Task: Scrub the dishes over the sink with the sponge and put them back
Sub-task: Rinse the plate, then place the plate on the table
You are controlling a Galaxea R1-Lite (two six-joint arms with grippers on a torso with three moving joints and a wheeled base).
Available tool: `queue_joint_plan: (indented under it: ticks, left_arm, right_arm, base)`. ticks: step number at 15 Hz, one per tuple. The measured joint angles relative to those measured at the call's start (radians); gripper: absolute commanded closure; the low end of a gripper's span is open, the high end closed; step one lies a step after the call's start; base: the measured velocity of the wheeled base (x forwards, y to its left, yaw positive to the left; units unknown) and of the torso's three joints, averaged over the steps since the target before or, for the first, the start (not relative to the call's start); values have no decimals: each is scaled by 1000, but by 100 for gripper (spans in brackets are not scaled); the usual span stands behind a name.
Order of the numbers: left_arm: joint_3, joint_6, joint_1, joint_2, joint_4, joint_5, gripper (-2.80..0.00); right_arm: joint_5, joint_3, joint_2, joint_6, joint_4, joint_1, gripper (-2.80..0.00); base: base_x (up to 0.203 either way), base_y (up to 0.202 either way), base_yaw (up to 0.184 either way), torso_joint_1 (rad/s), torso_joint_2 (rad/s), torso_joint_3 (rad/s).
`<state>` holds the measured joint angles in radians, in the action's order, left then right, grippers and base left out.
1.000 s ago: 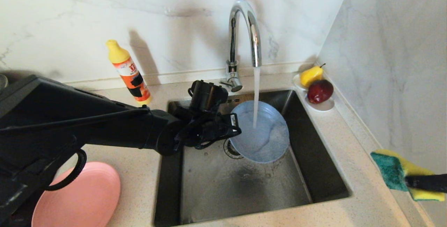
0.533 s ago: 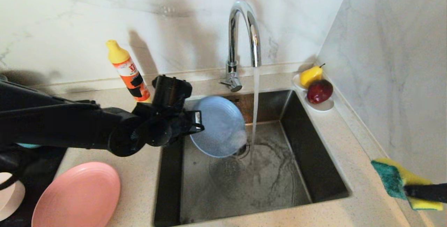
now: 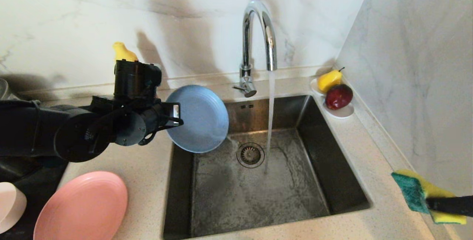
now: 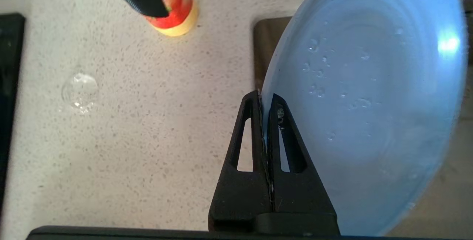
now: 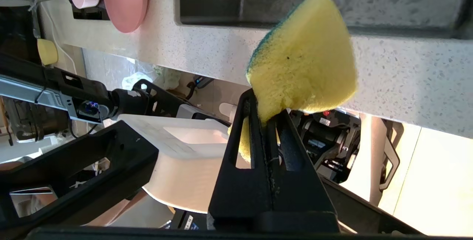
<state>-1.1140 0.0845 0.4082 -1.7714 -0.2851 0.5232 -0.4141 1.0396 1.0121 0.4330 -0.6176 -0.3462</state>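
My left gripper point(image 3: 173, 116) is shut on the rim of the wet grey-blue plate point(image 3: 199, 120), held tilted on edge above the left rim of the sink point(image 3: 229, 203). The left wrist view shows the fingertips point(image 4: 265, 98) pinching the plate point(image 4: 369, 103) by its edge. Water runs from the tap point(image 3: 258, 29) into the bare basin. At the far right my right gripper point(image 3: 430, 202) is shut on the yellow and green sponge point(image 3: 421, 192), above the counter. The sponge point(image 5: 306, 59) bulges out past the closed gripper point(image 5: 264, 107). A salmon-pink plate point(image 3: 81, 206) and a pale bowl point(image 3: 11, 205) rest at the front left.
An orange detergent bottle point(image 3: 123, 52) stands behind my left wrist. A white saucer point(image 3: 342, 112) with a pear point(image 3: 329, 79) and an apple point(image 3: 338, 96) sits at the sink's back right corner. A marble wall closes the right side.
My left arm has carried the grey-blue plate out of the water stream, up and to the left, to the sink's left rim. The right arm and sponge have stayed put.
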Motion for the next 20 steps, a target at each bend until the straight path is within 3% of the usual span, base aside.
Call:
queue_joint_plan:
  ticks: [9, 16, 20]
  left_arm:
    - [13, -40, 0, 38, 0, 2, 0]
    - [13, -150, -18, 55, 0, 9, 0]
    - [7, -113, -29, 86, 10, -4, 0]
  right_arm:
    - [0, -29, 4, -5, 1, 1, 0]
    - [0, -67, 6, -2, 59, 1, 0]
    - [0, -66, 8, -4, 60, 1, 0]
  base:
    - [0, 0, 0, 0, 0, 0]
    - [0, 0, 0, 0, 0, 0]
    - [0, 0, 0, 0, 0, 0]
